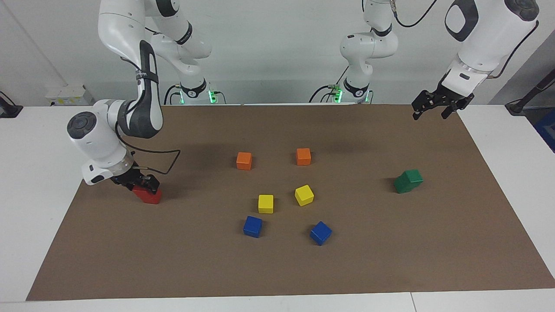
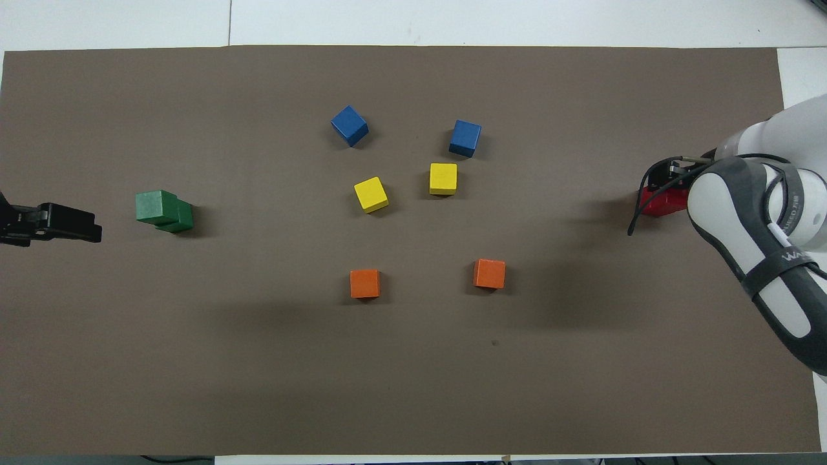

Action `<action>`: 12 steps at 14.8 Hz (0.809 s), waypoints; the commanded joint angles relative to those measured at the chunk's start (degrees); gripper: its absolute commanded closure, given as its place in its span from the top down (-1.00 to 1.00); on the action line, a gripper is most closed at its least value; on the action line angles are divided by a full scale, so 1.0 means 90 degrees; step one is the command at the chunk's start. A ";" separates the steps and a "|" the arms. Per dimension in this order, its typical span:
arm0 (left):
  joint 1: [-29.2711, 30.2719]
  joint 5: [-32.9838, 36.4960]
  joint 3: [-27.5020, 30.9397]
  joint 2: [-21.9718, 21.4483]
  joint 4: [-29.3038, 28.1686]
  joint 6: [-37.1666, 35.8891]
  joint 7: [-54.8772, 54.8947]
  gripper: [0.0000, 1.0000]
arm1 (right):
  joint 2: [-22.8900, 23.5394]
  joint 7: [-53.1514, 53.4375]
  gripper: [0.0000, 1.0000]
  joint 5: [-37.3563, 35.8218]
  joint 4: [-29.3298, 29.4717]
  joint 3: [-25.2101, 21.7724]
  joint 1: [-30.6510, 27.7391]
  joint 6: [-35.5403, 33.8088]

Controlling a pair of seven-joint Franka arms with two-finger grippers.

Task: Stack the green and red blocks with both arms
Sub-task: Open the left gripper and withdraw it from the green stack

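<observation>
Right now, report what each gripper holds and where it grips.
The right gripper is down on the red blocks, at the top of the pile; whether it grips cannot be told. The left gripper holds nothing, raised apart from the green blocks.

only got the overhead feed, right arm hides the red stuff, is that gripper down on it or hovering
Observer: Down. In the facing view the right gripper sits on a small bright red plain cube on the brown paper mat.
Operator: green ones actually stacked
Observer: Yes, the upper dark green plain cube rests on the lower dark green cube, offset.
Operator: left gripper touching anything
Observer: No, the left gripper hangs raised, jaws open.
</observation>
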 commanded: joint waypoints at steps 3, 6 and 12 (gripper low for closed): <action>-0.0275 0.0128 0.0065 0.0909 0.1210 -0.0784 0.0063 1.00 | -0.0140 0.0222 0.87 0.0049 -0.0009 0.0074 -0.0018 0.0042; -0.0402 0.0274 0.0074 0.0853 0.1144 -0.0766 0.0053 1.00 | -0.0208 0.0222 0.97 0.0039 0.0372 0.0162 0.0011 -0.0173; -0.0402 0.0274 0.0104 0.0687 0.0793 -0.0629 0.0063 1.00 | -0.1544 0.0085 1.00 -0.0029 0.0695 0.0250 0.0411 -0.1275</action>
